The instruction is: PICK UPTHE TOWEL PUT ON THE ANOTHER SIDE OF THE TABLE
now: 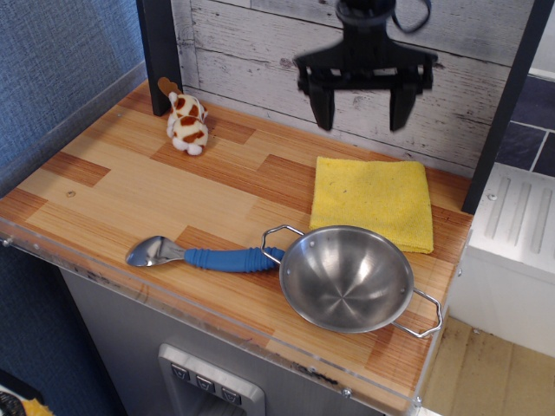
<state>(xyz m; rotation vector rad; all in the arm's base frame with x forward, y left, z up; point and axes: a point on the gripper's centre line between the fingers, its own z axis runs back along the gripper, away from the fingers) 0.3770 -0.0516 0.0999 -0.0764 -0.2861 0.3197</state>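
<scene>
I have the black two-fingered claw (362, 106) hanging high in front of the whitewashed plank wall, its jaws spread wide apart and holding nothing. Directly below it the flat, square, folded bright yellow towel (373, 201) lies on the striped wood-plank worktop (130, 186), at the right end near the back.

My reading is that the pick is not made: the cloth sits flat and clear of the fingers. To do this step well, I want to come straight down so the two fingers straddle the towel's middle, press lightly into the fabric, and close so a ridge of cloth bunches between the pads. A folded cloth gives little to bite on, so a shallow descent will probably close on air.

Just in front of the towel, below the claw, sits the round stainless steel bowl with wire handles (347, 277), its rim touching or slightly overlapping the towel's near edge. I judge a drag would nudge it, so I plan to lift clear first.

To the claw's left lie the blue-handled metal spoon (204, 255) and the small brown-spotted plush toy (186, 123); the open wood between them looks like the safest drop spot.
</scene>
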